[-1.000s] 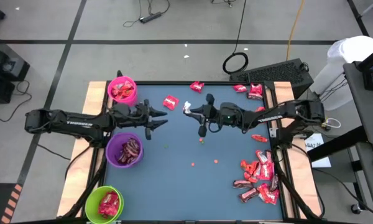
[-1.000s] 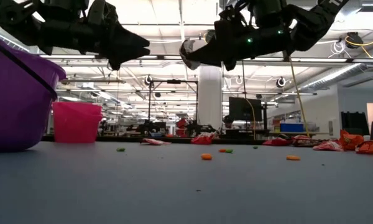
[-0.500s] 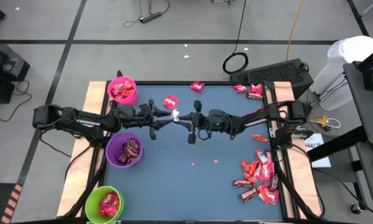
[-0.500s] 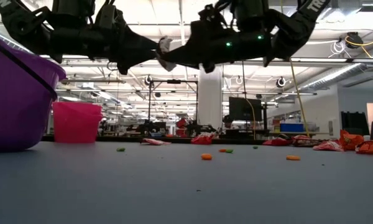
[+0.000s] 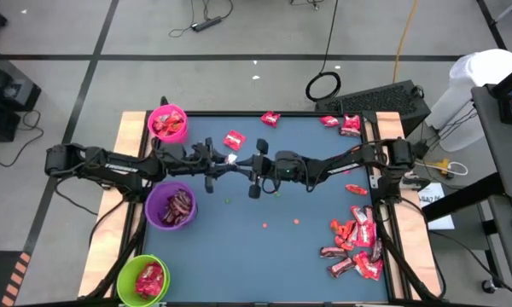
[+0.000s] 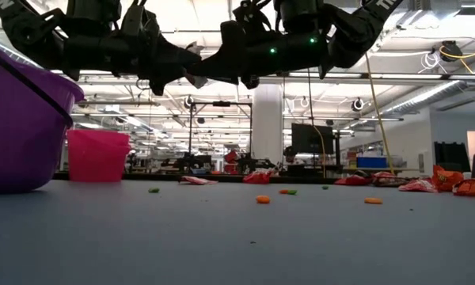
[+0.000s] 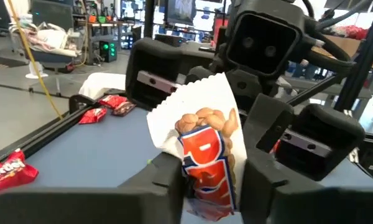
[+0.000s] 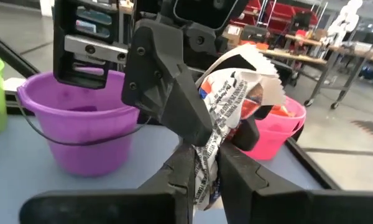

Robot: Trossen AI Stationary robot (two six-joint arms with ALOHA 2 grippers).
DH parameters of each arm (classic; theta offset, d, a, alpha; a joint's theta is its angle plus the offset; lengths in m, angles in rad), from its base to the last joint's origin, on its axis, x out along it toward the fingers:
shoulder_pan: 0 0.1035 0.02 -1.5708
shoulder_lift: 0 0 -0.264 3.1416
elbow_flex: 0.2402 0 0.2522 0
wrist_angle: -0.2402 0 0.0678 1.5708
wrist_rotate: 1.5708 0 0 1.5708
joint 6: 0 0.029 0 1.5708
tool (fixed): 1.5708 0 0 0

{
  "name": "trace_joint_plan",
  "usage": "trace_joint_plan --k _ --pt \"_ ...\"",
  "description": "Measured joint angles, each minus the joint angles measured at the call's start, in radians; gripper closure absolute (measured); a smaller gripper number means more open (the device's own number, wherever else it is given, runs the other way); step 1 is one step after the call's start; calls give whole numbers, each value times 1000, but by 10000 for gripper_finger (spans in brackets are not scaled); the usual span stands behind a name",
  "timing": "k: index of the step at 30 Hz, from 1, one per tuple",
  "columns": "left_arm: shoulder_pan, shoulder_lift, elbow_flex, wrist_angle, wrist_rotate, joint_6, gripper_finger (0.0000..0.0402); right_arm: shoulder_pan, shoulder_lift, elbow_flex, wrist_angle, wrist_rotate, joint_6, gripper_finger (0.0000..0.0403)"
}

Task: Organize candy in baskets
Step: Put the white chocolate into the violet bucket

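Table (image 5: 239, 247), high view: both arms meet just above frame centre, over the dark mat. Baskets down the left edge: pink basket (image 5: 167, 123) upper left, purple basket (image 5: 172, 205) mid left, green basket (image 5: 143, 280) lower left, each already holding some candy. Loose candy pile (image 5: 356, 243) at lower right; a few more pieces along the top edge. Right gripper (image 8: 202, 177) is clenched on a single wrapped packet (image 8: 227, 102), held in the air between the arms. Left gripper (image 7: 205, 171) has its fingers on either side of the same packet; whether it is fully clamped I cannot tell. The wrapper's white crimped end sticks up free. Handling judgement: packet looks light, thin and crinkly, with a slick foil skin, so it should flex and may slide between pads. Best hold is probably across the flat filled middle, not the flimsy crimped end, which would fold or tear.
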Motion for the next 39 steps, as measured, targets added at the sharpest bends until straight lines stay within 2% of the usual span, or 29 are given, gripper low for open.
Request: trace_joint_plan --k 3,7,10,16,20,26,30,36,39 --pt "0 0 5 -15 17 -1 333 1 -19 1 -46 -4 6 343" --pt "0 -25 25 -20 54 -29 341 10 -110 1 -141 -10 -9 301" --pt "0 -59 50 -147 65 -51 326 16 -194 2 -262 -9 -14 267" --pt "-20 -158 198 -622 67 -47 322 45 -333 2 -583 -9 12 224" --pt "-44 -203 340 -939 67 -19 332 64 -354 2 -725 -9 21 216" --pt "-96 -223 541 -1434 68 -29 332 69 -338 1 -797 -5 27 221" --pt "-133 -224 622 -1732 71 -142 329 69 -328 0 -793 -5 21 225" --pt "-184 -234 632 -2060 72 -249 328 68 -315 0 -783 -5 -9 230" --pt "-213 -240 601 -2120 68 -297 327 68 -315 0 -789 -5 -13 230"
